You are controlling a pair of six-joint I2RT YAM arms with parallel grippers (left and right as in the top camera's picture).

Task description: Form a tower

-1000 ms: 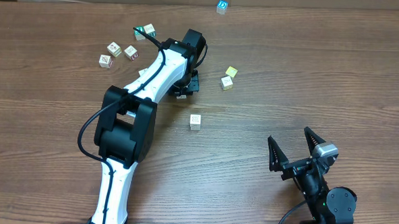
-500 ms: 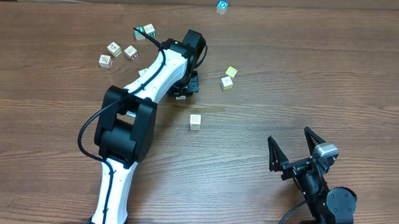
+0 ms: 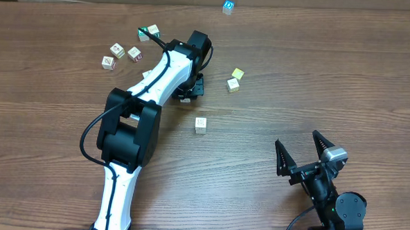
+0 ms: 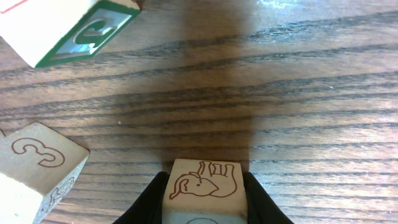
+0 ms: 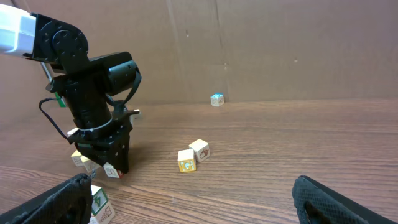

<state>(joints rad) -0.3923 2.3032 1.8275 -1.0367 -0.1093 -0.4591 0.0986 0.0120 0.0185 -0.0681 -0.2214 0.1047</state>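
Left gripper [image 3: 189,93] clamped on elephant cube [image 4: 202,183], low over counter [image 3: 297,77]. Cube marked 3 [image 4: 37,162] just beside left gripper; green-marked cube [image 4: 68,28] beyond. 1 lone cube [image 3: 200,124] near it. Right gripper [image 3: 303,157] well apart, fingers spread. Tower: cannot tell where.

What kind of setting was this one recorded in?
Probably a robot lab bench: a brown wood-grain tabletop, a plain cardboard backdrop behind it, small wooden alphabet cubes scattered about, and the left gripper shut on an elephant-marked wooden cube.
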